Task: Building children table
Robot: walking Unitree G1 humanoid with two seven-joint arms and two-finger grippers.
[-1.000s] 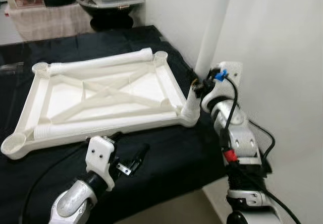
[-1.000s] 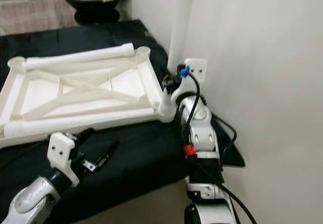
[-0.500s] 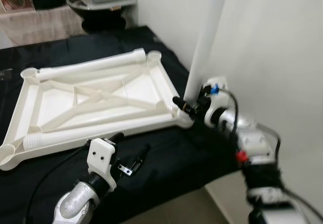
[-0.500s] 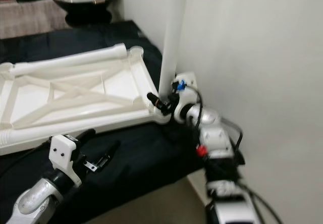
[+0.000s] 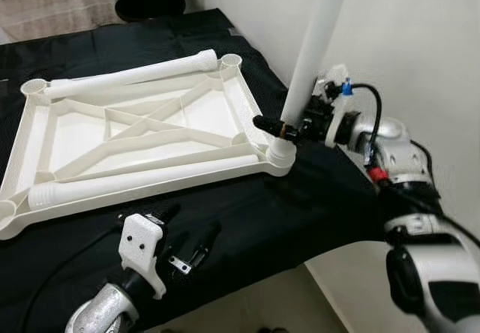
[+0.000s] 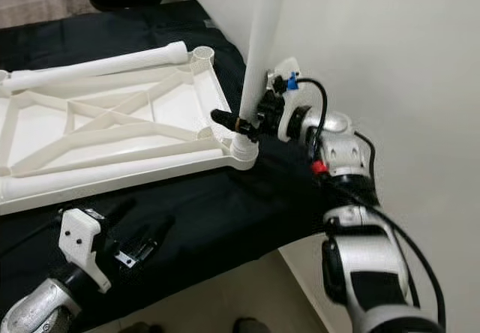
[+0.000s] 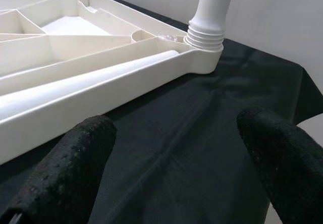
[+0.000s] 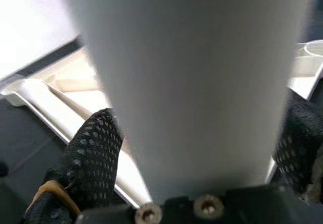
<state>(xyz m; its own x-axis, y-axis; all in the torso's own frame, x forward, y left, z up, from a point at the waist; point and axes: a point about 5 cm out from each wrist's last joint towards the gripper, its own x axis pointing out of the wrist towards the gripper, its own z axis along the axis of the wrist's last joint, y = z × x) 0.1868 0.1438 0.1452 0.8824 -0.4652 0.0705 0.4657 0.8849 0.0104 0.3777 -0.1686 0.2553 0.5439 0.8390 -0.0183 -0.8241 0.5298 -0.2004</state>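
The white tabletop frame (image 5: pixel 142 138) lies upside down on the black cloth (image 5: pixel 247 220). One white leg (image 5: pixel 311 44) stands upright in its near right corner socket, gripped by the right gripper (image 5: pixel 289 129). The left gripper (image 7: pixel 176 168) hovers over the cloth, fingers spread wide, holding nothing.

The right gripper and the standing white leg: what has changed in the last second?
The right gripper, which a second ago was behind the corner socket, has swung round and now clasps the upright table leg just above the socket. The leg stays standing in the tabletop frame. The left gripper still hovers open over the black cloth; two loose legs still lie in the frame.
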